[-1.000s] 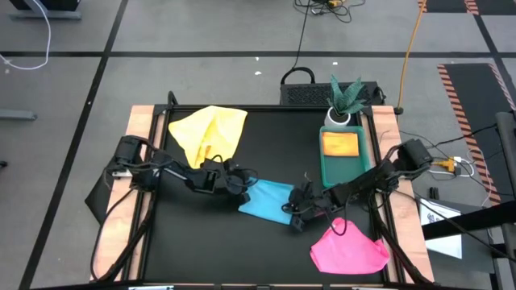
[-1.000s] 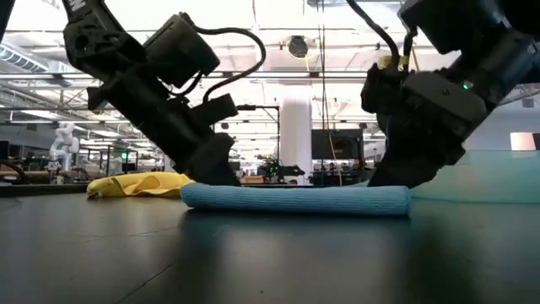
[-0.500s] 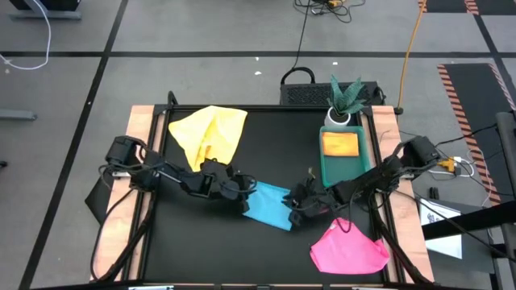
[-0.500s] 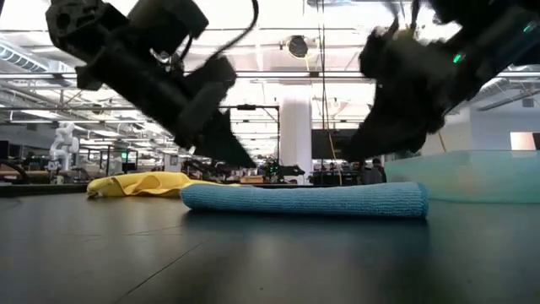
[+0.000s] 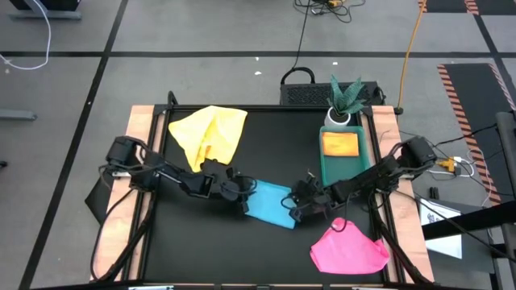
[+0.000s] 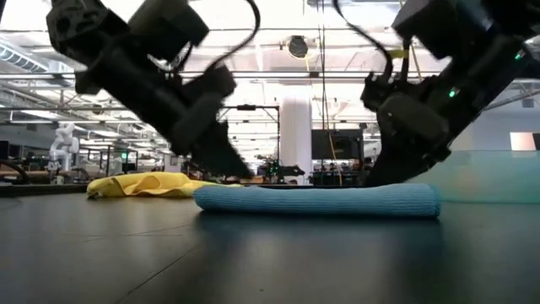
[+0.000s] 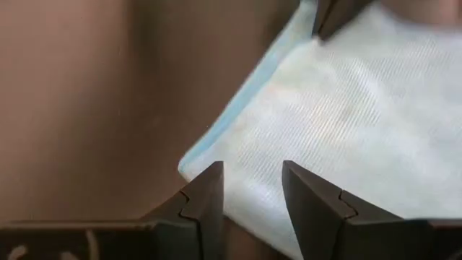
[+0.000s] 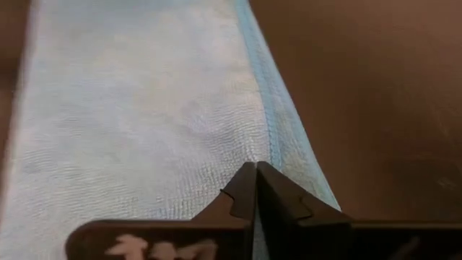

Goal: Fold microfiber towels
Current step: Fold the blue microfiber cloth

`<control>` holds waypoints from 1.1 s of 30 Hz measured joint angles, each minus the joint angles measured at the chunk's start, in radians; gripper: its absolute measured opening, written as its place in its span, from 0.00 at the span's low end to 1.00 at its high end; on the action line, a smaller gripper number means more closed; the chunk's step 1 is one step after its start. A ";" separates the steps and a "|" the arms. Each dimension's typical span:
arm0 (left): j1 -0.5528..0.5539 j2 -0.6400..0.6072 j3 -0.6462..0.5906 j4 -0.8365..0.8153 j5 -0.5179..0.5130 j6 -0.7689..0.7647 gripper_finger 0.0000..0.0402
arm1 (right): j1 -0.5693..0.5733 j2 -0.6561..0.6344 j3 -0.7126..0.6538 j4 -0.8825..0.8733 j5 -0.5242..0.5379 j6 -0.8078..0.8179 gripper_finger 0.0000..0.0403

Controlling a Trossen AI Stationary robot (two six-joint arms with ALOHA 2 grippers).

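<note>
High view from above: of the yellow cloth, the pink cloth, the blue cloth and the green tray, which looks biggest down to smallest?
1. Yellow cloth, loosely crumpled
2. Pink cloth, slightly smaller
3. Green tray and blue cloth: too close to rank, since both grippers cover the blue cloth's ends.

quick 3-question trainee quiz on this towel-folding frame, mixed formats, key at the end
1. True or false: the right tool is shut at an edge of the light blue towel.
2. Which towel lies nearest the front right corner of the table? A pink towel B yellow towel C light blue towel
3. Fill in: the left tool has its fingers ___ over the light blue towel's corner.

Key: 1 true; 2 A; 3 open
</note>
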State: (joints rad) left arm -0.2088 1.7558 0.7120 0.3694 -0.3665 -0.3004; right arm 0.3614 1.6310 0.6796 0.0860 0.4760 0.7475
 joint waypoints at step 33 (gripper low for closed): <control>-0.171 -0.037 0.001 -0.140 -0.033 -0.208 0.36 | 0.023 -0.068 -0.023 0.236 0.004 -0.184 0.23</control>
State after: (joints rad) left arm -0.3799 1.7189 0.7126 0.2298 -0.3994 -0.5080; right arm 0.3846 1.5631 0.6571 0.3224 0.4799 0.5635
